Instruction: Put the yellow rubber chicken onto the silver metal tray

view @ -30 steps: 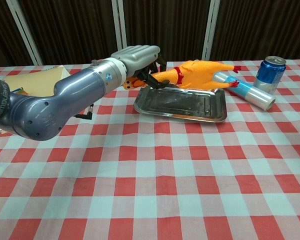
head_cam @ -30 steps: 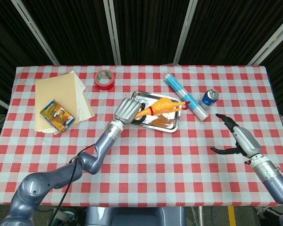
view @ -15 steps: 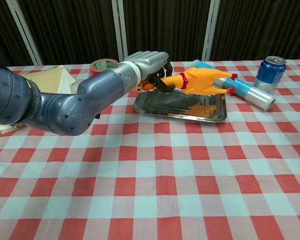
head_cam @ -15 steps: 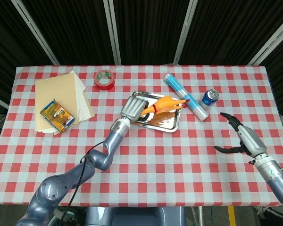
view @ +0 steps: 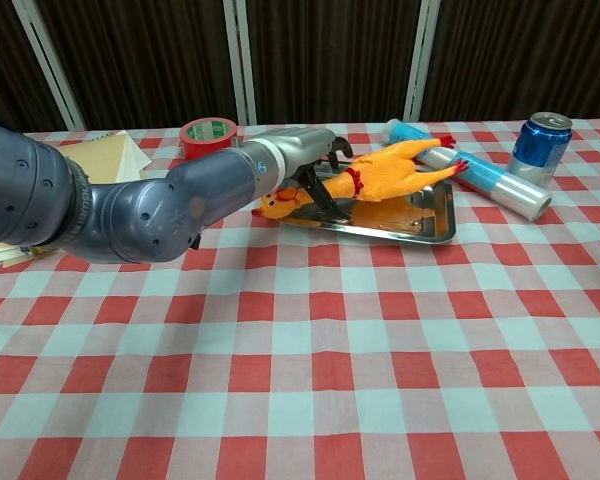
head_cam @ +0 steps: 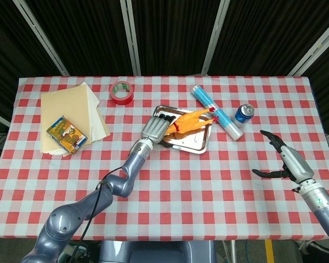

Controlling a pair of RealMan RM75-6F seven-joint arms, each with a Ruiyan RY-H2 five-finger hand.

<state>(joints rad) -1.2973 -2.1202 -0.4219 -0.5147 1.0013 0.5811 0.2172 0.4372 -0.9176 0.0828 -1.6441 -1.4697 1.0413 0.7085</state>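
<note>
- Head view — the left hand (head_cam: 155, 127) is letting go of the yellow rubber chicken (head_cam: 189, 121) at its neck end, over the left part of the silver metal tray (head_cam: 199, 146); the body slants up and right, feet toward the far right corner.
- Head view — the right hand (head_cam: 288, 160) hangs near the right edge of the worktop (head_cam: 208, 181), fingers spread, holding nothing.
- Head view, surroundings: a red tape roll (head_cam: 121, 91) far left of the tray, a blue film roll (head_cam: 216, 112) and a blue can (head_cam: 243, 113) just to its right, tan folders (head_cam: 74, 116) with a small box (head_cam: 66, 133) at left; black curtains behind.
- Chest view — the chicken's head hangs over the tray's near left rim, the body tilted above the tray; whether it touches the metal cannot be told.
- Judgement: the toy looks light, soft and bendy, so a hold at the narrow neck seems secure; the body may flop or bounce on release.
- Chest view — the checked cloth is flat and the tray shallow, with low rims.
</note>
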